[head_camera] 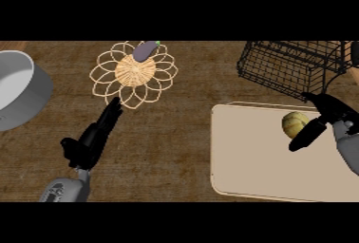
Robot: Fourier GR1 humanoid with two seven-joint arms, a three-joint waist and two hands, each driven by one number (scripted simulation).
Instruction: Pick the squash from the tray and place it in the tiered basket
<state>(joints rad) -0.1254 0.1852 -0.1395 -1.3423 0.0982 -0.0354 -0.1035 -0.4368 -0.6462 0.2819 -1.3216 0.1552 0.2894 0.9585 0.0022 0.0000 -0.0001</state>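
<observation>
1. The squash (295, 124) could be nudged across the tray (259, 156); the right hand (319, 124), fingers spread, is seen beside it at its 3 o'clock, nothing pinched.
2. The tiered basket (291, 64), at the tray's 12 o'clock, is seen holding nothing.
3. The left hand (88, 142) is held straight-fingered at 8 o'clock.

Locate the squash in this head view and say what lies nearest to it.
The squash sits on the beige tray at the view's right, near the tray's far edge, just left of the right hand and below the black wire tiered basket.
</observation>
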